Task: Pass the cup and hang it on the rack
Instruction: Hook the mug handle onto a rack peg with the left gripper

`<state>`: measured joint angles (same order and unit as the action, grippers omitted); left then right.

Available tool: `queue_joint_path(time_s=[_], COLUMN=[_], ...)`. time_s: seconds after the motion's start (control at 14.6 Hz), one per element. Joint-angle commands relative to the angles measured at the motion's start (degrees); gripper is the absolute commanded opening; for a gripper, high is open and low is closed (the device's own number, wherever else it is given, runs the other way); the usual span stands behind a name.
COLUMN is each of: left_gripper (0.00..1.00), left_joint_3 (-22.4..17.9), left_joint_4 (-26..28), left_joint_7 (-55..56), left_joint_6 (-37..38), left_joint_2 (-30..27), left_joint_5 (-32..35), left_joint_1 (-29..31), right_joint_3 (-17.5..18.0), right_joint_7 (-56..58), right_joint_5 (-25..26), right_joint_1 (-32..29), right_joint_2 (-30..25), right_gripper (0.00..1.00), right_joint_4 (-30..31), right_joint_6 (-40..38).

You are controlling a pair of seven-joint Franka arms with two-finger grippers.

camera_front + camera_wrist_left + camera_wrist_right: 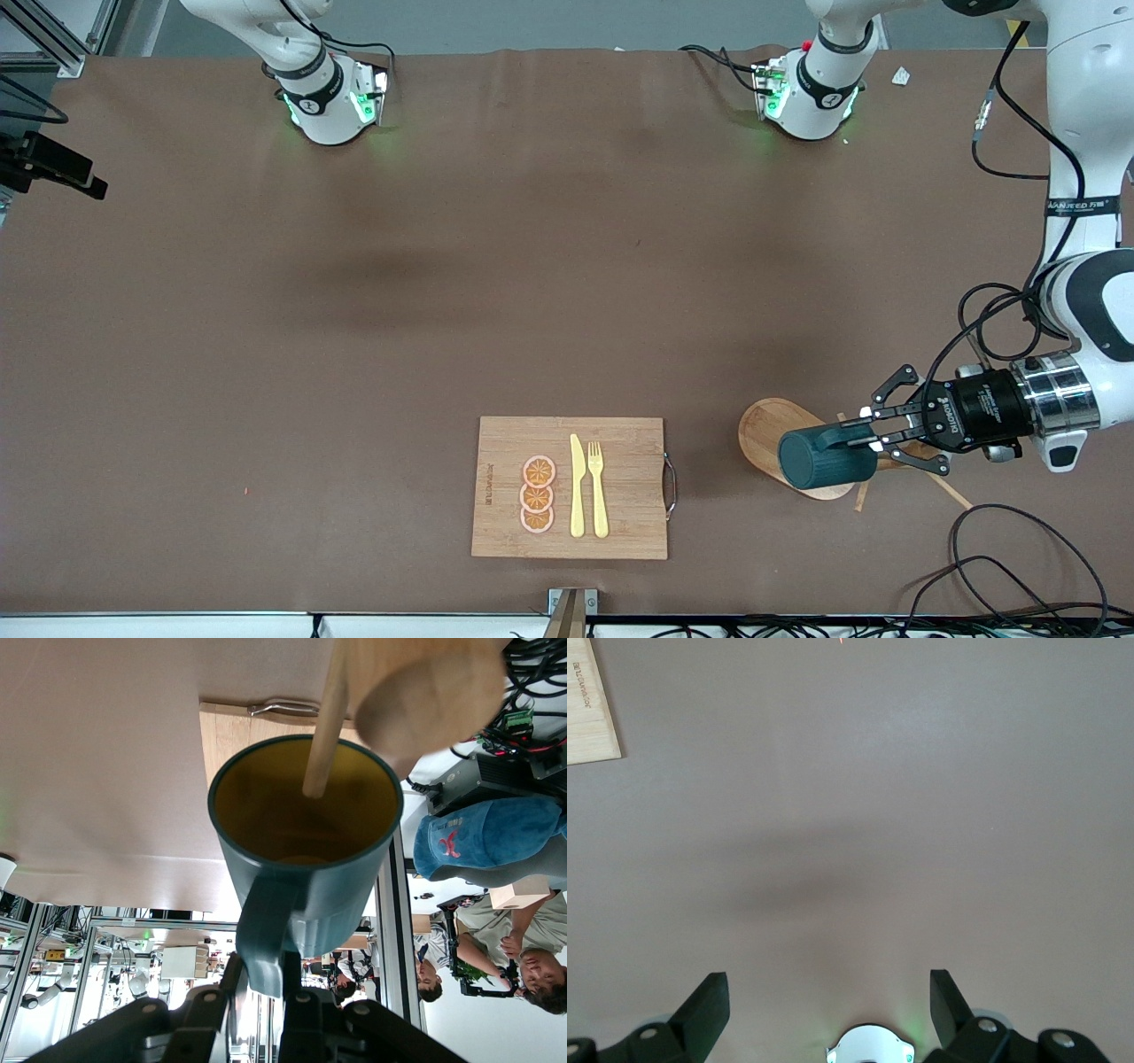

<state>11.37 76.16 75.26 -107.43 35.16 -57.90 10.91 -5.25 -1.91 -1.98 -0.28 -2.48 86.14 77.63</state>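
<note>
My left gripper [873,436] is shut on the handle of the teal-green cup [819,459] and holds it on its side over the wooden rack [769,431]. The rack's oval base lies under the cup, and thin pegs [950,492] stick out beneath the gripper. In the left wrist view the fingers [232,979] pinch the handle. The cup [310,895] shows its yellow inside, and a peg [324,718] crosses its mouth. The rack's base [425,691] lies beside it. My right gripper [828,1010] is open and empty, high over bare table by its own base; it waits.
A bamboo cutting board [629,487] with a metal handle lies near the front edge and carries a yellow knife [577,487], a fork [598,487] and orange slices [538,494]. Its corner shows in the right wrist view [589,709]. Loose cables [1001,567] lie near the rack.
</note>
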Motion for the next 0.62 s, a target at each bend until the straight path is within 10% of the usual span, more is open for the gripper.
queue_joint_path(time_s=[0.0, 0.55], left_gripper=[0.01, 0.01], left_joint_3=[-0.12, -0.21], left_joint_4=[-1.19, -1.10], left_joint_7=[-1.35, -1.96], left_joint_6=[0.99, 0.99], left_joint_2=[1.05, 1.93], left_joint_5=[-0.72, -0.10], left_joint_1=[-0.01, 2.19], right_joint_3=[0.24, 0.33], right_joint_7=[0.60, 0.60], right_joint_5=[-0.31, -0.13], right_joint_1=[-0.42, -0.24], right_joint_2=[-1.48, -1.48], right_gripper=[1.00, 1.00], right_joint_4=[1.23, 1.05], right_joint_6=[-0.02, 0.15])
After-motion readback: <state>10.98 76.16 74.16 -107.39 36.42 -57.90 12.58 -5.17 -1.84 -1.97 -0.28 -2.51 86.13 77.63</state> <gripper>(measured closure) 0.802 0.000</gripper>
